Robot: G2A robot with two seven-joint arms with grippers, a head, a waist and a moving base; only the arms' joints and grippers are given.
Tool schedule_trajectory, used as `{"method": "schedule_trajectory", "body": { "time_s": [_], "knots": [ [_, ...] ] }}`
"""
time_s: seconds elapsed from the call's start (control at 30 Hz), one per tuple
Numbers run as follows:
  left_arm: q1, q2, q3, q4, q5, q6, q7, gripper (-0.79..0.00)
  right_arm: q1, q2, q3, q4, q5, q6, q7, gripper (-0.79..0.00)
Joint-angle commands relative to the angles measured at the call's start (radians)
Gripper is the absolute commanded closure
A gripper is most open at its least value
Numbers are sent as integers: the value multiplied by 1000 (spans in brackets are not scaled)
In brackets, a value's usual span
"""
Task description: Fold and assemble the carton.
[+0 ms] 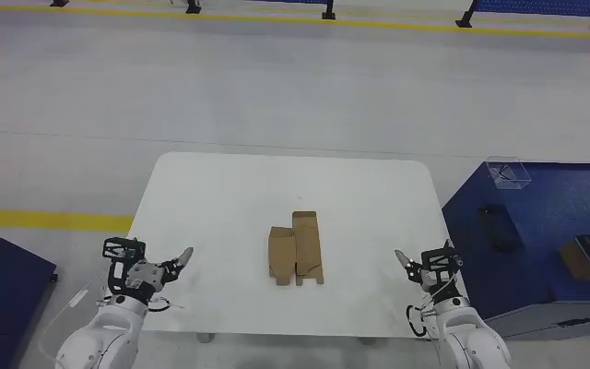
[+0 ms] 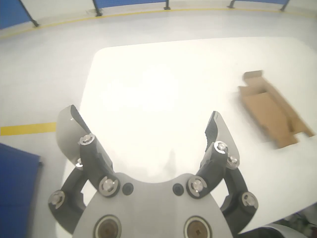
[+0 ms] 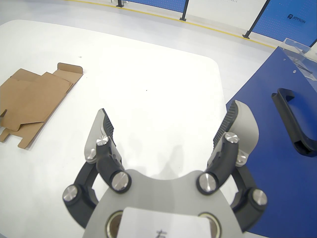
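A flat brown cardboard carton (image 1: 296, 248) lies unfolded near the middle of the white table (image 1: 221, 194), its flaps spread flat. It also lies in the left wrist view as the carton (image 2: 271, 108) and in the right wrist view as the carton (image 3: 32, 97). My left gripper (image 1: 161, 263) hangs over the table's near left corner, open and holding nothing, well left of the carton; its own view has the gripper (image 2: 145, 116) over bare tabletop. My right gripper (image 1: 422, 261) is at the near right edge, open and holding nothing, seen wide apart in its own view (image 3: 168, 111).
A blue cabinet (image 1: 516, 240) stands close beside the table's right edge, with a black handle (image 3: 292, 120) and a clear plastic holder (image 1: 508, 172) on top. Another blue object (image 1: 18, 277) sits off the left corner. Grey floor with yellow lines surrounds the table.
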State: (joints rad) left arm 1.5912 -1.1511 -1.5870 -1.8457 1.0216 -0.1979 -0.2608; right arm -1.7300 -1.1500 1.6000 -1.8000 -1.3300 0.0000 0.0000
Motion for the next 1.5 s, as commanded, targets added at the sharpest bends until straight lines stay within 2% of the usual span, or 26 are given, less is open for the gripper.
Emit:
{"method": "schedule_trajectory", "body": {
  "time_s": [0.0,0.1,0.17,0.23,0.4,0.57,0.63,0.97,1.1,1.27,1.47],
  "knots": [
    [-97,1,23,17,-277,-111,-209,-785,0,0,0,0,0,0,0,-785],
    [-282,-4,112,113,-542,-139,-475,-785,0,0,0,0,0,0,0,-785],
    [-397,-9,169,213,-707,-166,-611,-785,0,0,0,0,0,0,0,-785],
    [-501,-13,224,315,-799,-182,-732,-785,0,0,0,0,0,0,0,-785],
    [-663,-37,368,551,-816,-214,-768,-785,0,0,0,0,0,0,0,-785],
    [-772,-79,532,777,-806,-195,-776,-785,0,0,0,0,0,0,0,-785],
    [-796,-87,558,824,-778,-193,-742,-785,0,0,0,0,0,0,0,-785],
    [-796,-87,558,824,-778,-193,-742,-785,0,0,0,0,0,0,0,-785],
    [-767,-89,538,792,-906,-199,-750,-785,0,0,0,0,0,0,0,-785],
    [-793,-103,558,876,-1027,-216,-784,-785,0,0,0,0,0,0,0,-785],
    [-853,-137,648,996,-1003,-216,-767,-785,0,0,0,0,0,0,0,-785]
  ]
}}
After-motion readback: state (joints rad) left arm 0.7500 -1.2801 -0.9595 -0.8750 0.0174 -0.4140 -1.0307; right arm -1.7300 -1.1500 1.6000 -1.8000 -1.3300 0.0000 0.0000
